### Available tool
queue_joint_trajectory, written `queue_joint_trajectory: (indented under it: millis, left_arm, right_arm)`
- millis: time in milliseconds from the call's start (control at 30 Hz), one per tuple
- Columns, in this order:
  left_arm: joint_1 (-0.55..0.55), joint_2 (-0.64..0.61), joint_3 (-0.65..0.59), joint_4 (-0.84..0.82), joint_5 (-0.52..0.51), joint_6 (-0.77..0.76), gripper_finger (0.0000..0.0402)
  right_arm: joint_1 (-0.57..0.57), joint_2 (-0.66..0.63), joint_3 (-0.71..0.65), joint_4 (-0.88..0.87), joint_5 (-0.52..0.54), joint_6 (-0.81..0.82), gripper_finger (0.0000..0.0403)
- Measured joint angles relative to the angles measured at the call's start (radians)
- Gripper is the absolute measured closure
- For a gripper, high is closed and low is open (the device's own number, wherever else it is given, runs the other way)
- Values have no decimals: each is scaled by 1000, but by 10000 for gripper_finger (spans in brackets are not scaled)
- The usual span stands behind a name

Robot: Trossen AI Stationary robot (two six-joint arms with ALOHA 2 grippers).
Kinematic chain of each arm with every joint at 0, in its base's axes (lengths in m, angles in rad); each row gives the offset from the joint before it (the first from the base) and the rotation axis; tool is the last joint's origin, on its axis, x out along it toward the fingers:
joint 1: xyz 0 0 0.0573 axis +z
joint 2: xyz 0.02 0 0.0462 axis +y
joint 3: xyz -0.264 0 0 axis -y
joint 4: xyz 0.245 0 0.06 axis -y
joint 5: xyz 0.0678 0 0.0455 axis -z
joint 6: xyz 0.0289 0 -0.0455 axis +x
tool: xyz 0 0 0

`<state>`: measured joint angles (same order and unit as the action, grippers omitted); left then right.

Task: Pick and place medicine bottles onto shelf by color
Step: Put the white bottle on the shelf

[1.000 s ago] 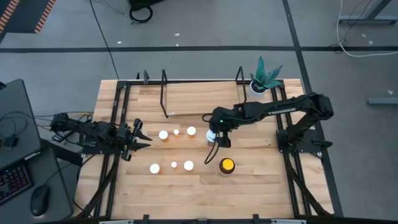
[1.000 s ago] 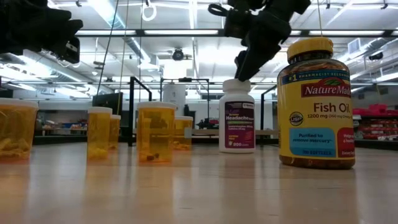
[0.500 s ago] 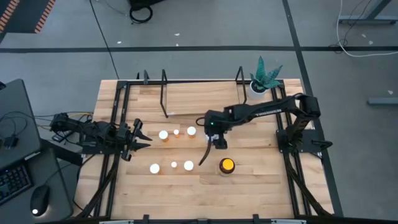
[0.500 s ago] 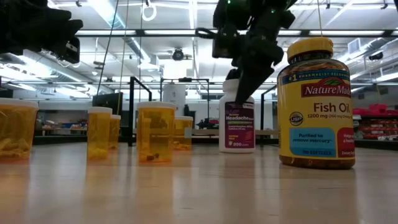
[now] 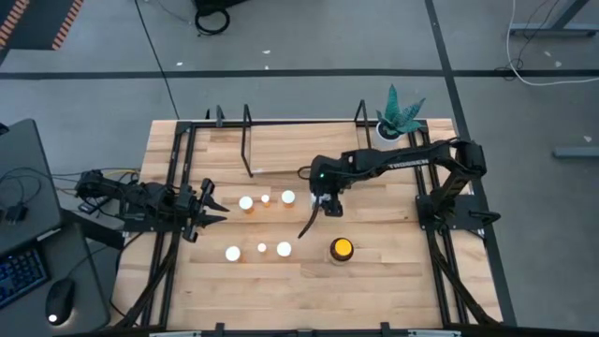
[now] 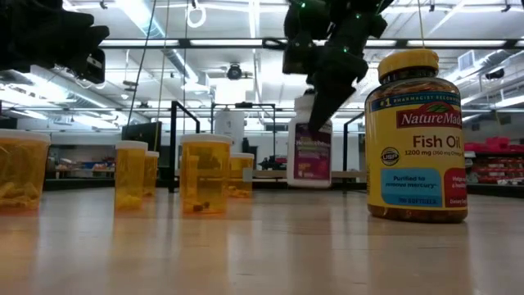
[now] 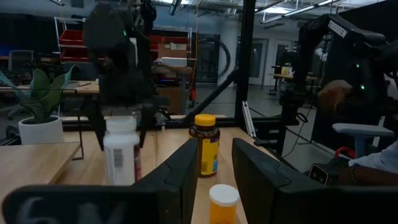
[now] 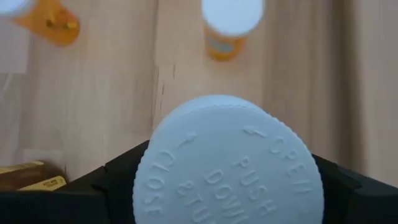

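My right gripper (image 5: pixel 327 203) is shut on the larger white bottle (image 6: pixel 309 152), just above the table's middle. The white cap (image 8: pixel 227 162) fills the right wrist view. Several small orange bottles with white caps stand in two rows (image 5: pixel 265 198) (image 5: pixel 261 248) to its left. The amber bottle with the yellow lid (image 5: pixel 343 249) stands nearer the front edge. The shelf (image 5: pixel 299 145) stands at the far side, bare. My left gripper (image 5: pixel 213 202) is open and empty at the table's left. My right gripper pinches the white bottle's top between its two fingers, one on either side of the cap (image 8: pixel 155 171). The fingers (image 6: pixel 321 97) come from above, pointing down along the bottle's upper side. The bottle hangs below them, lifted clear of the table and a little tilted.
A white pot with a green plant (image 5: pixel 398 120) stands at the far right corner beside the shelf. The shelf's black upright loops (image 5: pixel 248 140) rise at its ends. Black frame rails (image 5: pixel 182 178) run along the table's left and right sides.
My right gripper has come down over the white bottle's cap, taken hold, and gone up and a little toward the far left. The bottle, which stood upright on the table, now hangs clear of it and tilted.
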<state>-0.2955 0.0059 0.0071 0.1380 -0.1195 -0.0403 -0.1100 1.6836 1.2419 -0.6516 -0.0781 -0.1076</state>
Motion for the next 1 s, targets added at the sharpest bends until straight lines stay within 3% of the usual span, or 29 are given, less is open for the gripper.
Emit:
queue_joint_trajectory:
  millis: [433,633,867,1000]
  left_arm:
    - [0,0,0,0,0,0,294]
    - [0,0,0,0,0,0,294]
    - [0,0,0,0,0,0,294]
    - [0,0,0,0,0,0,294]
  right_arm:
    - [-187,-65,60,-67,110,-31,84]
    - [-293,-66,177,-147,112,-55,84]
    - [-432,-56,194,-146,112,-84,84]
    - [-513,-22,194,-117,40,-158,84]
